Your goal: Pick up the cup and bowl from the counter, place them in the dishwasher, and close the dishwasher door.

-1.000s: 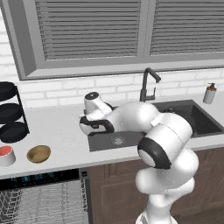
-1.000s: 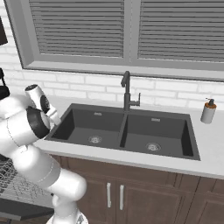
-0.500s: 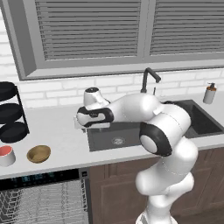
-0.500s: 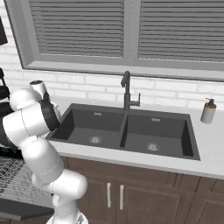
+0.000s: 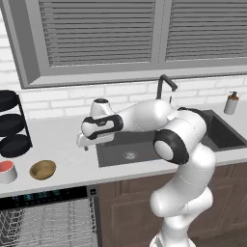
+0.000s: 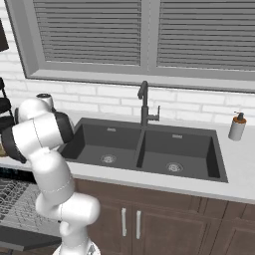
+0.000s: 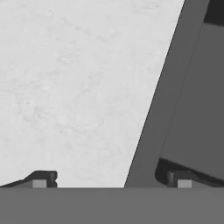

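white marble tabletop (image 5: 62, 149) runs across the middle of the left base view, and our pincer (image 5: 86, 143) hangs over it at centre left, just beside the left edge of the dark sink (image 5: 128, 152). in the hand view the two dark fingertips (image 7: 43, 178) sit far apart at the bottom corners, so we read the pincer as wide open and holding nothing, with pale tabletop under one tip and the sink rim under the other. the cup (image 5: 6, 171), white with a red inside, stands at the far left edge of that view, and the brown bowl (image 5: 42, 169) lies just beside it on its right, both near the front edge of the tabletop and well apart from the pincer. below them, in the lower left corner, the dishwasher (image 5: 46, 222) shows its black control strip and its wire rack (image 5: 43, 226), so we judge it is already open. we take the step in hand to be the reach toward the first dish. to do it well we should carry the hand further left and forward, keep it high enough to clear the bowl's rim, then come down with the tips straddling one wall, keeping them spread until they are low enough to bite.
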